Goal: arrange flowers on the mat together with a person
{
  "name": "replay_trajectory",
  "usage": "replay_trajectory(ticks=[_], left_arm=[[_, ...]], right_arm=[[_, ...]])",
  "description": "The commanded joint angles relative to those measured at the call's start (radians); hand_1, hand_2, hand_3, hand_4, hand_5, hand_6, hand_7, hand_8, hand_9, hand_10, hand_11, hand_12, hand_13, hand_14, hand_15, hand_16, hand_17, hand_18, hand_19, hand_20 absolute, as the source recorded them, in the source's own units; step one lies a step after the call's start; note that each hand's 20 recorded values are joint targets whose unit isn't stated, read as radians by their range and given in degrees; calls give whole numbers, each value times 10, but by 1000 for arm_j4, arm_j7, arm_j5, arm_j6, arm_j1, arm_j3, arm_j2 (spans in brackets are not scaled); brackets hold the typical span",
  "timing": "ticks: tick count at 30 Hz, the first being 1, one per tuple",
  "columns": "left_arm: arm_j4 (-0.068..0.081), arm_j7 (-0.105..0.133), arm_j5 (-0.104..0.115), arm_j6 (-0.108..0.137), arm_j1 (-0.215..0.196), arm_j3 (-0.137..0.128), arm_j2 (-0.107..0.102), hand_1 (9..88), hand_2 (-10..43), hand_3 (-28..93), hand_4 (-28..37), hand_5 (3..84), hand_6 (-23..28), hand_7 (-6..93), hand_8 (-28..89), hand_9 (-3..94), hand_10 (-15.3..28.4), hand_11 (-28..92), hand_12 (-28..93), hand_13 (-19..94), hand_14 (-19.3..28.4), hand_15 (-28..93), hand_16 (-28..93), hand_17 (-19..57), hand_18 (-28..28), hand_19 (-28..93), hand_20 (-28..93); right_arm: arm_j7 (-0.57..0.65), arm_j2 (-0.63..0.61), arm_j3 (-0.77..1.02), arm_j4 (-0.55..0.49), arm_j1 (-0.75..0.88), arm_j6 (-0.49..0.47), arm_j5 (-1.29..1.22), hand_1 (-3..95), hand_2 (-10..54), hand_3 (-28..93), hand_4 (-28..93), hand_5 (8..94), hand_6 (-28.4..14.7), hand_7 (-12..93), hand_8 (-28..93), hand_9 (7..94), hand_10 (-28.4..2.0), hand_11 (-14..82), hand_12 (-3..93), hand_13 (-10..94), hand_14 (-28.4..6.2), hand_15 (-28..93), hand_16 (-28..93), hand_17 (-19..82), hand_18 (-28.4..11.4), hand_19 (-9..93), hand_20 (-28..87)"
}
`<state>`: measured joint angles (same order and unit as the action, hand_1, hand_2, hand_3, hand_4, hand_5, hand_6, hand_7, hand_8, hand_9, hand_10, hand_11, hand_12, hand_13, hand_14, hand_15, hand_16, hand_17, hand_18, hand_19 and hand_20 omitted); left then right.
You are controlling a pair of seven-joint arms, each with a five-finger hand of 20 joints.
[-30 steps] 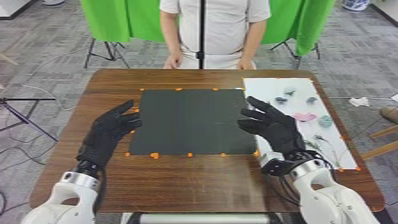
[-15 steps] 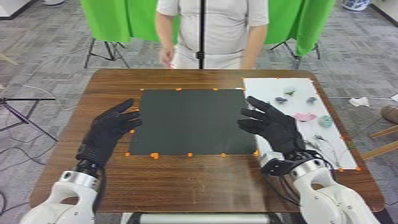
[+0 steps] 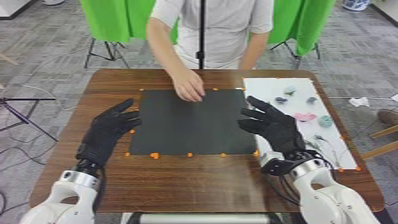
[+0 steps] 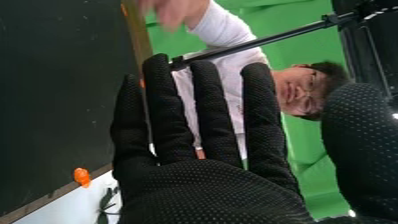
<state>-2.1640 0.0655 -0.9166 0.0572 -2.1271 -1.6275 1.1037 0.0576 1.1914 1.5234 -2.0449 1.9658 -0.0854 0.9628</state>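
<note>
Fingers [image 4: 213,112] sit relaxed and apart on the left hand [image 3: 110,127] and right hand [image 3: 279,134]. 1 person's hand [image 3: 187,86] is over the black mat [image 3: 191,125].

Table [image 3: 189,185]: brown wood, smooth
Mat [image 3: 191,125]: matt, dark
Gloves [image 3: 276,131]: black fabric, textured
Curtain [image 3: 115,20]: green cloth

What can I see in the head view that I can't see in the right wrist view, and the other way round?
Head view: the robot's left hand, the pink flower and the grey floor.

Right wrist view: the person's head and the tiny dots on the glove of the robot's right hand.

Both: that same right hand, the person's hand, the black mat, the white sheet, the green cloth and some orange bits.
</note>
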Motion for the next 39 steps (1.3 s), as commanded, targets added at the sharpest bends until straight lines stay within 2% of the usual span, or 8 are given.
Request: replay_trajectory(ticks=[1, 8, 18, 21, 23, 24, 27, 39], left_arm=[[-2, -2, -7, 12, -5, 2, 3, 257, 43, 791, -232, 382, 73, 116, -83, 367, 196, 246, 105, 266, 273, 485, -72, -95, 267, 485, 145], [3, 3, -11, 16, -1, 5, 2, 257, 44, 791, -232, 382, 74, 117, -83, 368, 195, 248, 104, 267, 273, 487, -72, -95, 267, 486, 145], [1, 3, -10, 16, -5, 4, 3, 258, 44, 790, -232, 382, 75, 116, -83, 368, 195, 248, 104, 268, 273, 488, -73, -95, 267, 486, 144], [3, -4, -12, 17, -5, 5, 6, 258, 44, 790, -232, 382, 75, 117, -83, 368, 195, 249, 104, 268, 273, 488, -73, -95, 267, 486, 144], [0, 0, -10, 16, -10, 4, 4, 257, 44, 791, -231, 382, 75, 117, -83, 368, 195, 249, 104, 269, 274, 489, -74, -95, 267, 486, 144], [-1, -7, -13, 13, -13, 2, 8, 257, 44, 791, -231, 382, 75, 117, -83, 368, 196, 249, 104, 268, 274, 489, -74, -95, 267, 486, 144], [0, -1, -11, 15, -12, 5, 4, 258, 44, 790, -232, 382, 75, 117, -83, 368, 196, 249, 103, 269, 273, 488, -74, -94, 267, 486, 144], [-3, -15, -12, 13, -15, 3, 10, 257, 43, 792, -231, 382, 75, 117, -83, 368, 196, 251, 103, 269, 273, 487, -73, -94, 267, 487, 144]], right_arm=[[-6, 1, -1, -8, 6, 2, 3, 130, 92, 871, -281, 424, 54, 169, -136, 479, -122, 93, 141, 376, -176, 275, 166, 71, -210, 491, 227], [-11, 1, -2, -7, 3, 2, 2, 131, 92, 871, -281, 423, 54, 168, -136, 479, -122, 92, 140, 376, -175, 274, 166, 72, -210, 491, 227], [-11, 1, -2, -9, 6, 4, -2, 132, 92, 872, -280, 425, 54, 170, -137, 478, -121, 92, 140, 377, -175, 275, 166, 72, -210, 491, 227], [-11, 1, -3, -9, 6, 5, -2, 132, 91, 872, -280, 425, 54, 170, -137, 478, -121, 93, 141, 376, -175, 275, 166, 72, -210, 492, 227], [-10, 2, -4, -9, 5, 4, -3, 132, 91, 873, -280, 425, 54, 170, -137, 478, -122, 93, 141, 376, -175, 275, 166, 72, -210, 492, 227], [-3, 3, -1, -11, 9, 3, -2, 133, 91, 873, -280, 425, 54, 170, -137, 478, -122, 93, 141, 376, -175, 275, 165, 72, -210, 492, 227], [-6, 2, -1, -11, 10, 4, -3, 135, 91, 871, -280, 425, 54, 170, -137, 479, -122, 93, 141, 377, -175, 276, 166, 72, -210, 491, 227], [4, 5, 0, -14, 15, 2, -1, 136, 90, 872, -280, 425, 54, 170, -137, 479, -122, 93, 140, 376, -175, 276, 165, 72, -210, 492, 228]])
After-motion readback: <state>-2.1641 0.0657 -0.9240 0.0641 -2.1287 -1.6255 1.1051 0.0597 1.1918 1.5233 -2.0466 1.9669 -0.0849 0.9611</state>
